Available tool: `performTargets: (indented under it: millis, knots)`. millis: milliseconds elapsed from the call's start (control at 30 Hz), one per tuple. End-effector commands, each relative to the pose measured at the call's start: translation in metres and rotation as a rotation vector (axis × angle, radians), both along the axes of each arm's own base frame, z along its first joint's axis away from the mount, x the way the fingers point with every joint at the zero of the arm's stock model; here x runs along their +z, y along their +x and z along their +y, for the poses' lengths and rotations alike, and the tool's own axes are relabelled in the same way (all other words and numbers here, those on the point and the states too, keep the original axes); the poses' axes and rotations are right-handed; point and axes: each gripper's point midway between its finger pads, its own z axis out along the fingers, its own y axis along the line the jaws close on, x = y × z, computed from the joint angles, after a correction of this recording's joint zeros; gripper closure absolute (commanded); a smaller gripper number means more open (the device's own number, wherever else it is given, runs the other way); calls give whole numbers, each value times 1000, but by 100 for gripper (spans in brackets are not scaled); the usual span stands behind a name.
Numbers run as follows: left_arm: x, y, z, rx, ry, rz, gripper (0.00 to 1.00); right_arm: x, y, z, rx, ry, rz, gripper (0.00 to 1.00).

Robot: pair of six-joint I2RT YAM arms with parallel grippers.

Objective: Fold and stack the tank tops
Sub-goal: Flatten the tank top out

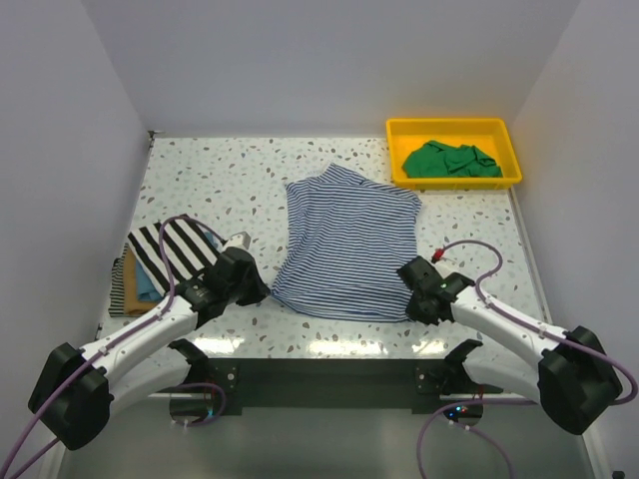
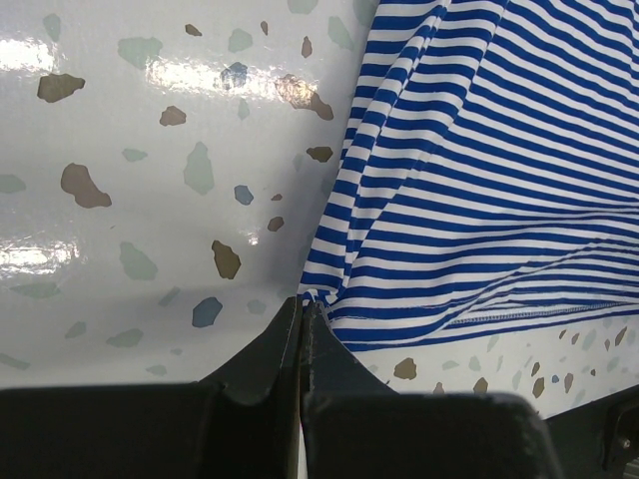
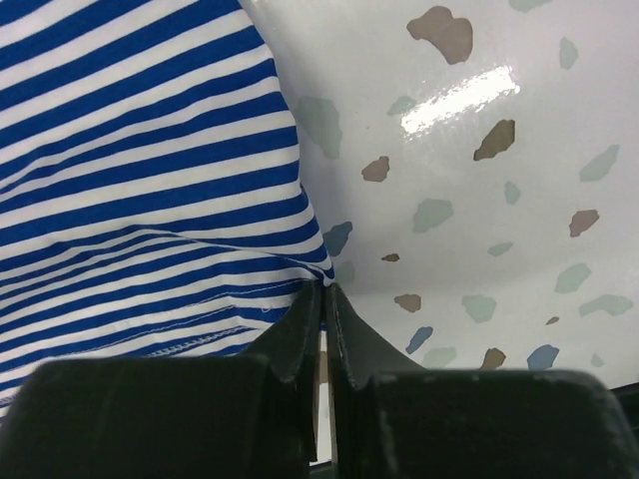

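Striped tank top (image 1: 347, 244) flat on table (image 1: 200, 180); left gripper (image 2: 303, 304) pinches its near left hem corner, right gripper (image 3: 323, 291) pressed together on near right corner.

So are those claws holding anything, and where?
Yes: the thin-striped tank top. The left gripper pinches its near left hem corner, the right gripper its near right corner.

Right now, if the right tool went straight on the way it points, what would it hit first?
The thin-striped tank top: its corner sits right at the tips of the right tool, seemingly pinched there. Past that edge is the speckled table, though depth is unclear.
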Motion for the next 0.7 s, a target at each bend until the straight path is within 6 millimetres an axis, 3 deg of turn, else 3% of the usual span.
performTargets:
  millis: [0, 100, 200, 267, 367, 433, 500, 533, 600, 633, 667]
  knots:
    - [14, 9, -2, 7, -16, -41, 100, 2, 4, -1, -44, 16, -37, 99]
    - [22, 12, -3, 9, -14, -58, 100, 17, 7, -7, -40, -10, -65, 100]
    - [36, 18, -3, 11, -16, -87, 100, 60, 17, -15, -28, -41, -151, 100]
    - [44, 20, -4, 4, -18, -98, 100, 99, 25, -16, -13, -31, -227, 100]
    - [72, 27, -9, 0, -42, -142, 100, 148, 36, -12, 15, -3, -315, 100]
    - [103, 37, -12, 2, -64, -210, 100, 180, 44, -8, 34, 21, -372, 100]
    - [135, 45, -14, 8, -82, -271, 100, 200, 50, -7, 57, 15, -407, 100]
    - [146, 49, -12, 17, -79, -296, 100, 225, 56, -5, 59, 36, -462, 100]
    - [192, 58, -13, 15, -98, -383, 100, 254, 66, -7, 69, 16, -527, 100]
    - [212, 63, -9, 42, -93, -424, 100, 296, 72, -5, 62, 51, -621, 100]
    - [232, 65, -6, 54, -96, -453, 100, 317, 76, -5, 64, 52, -662, 100]
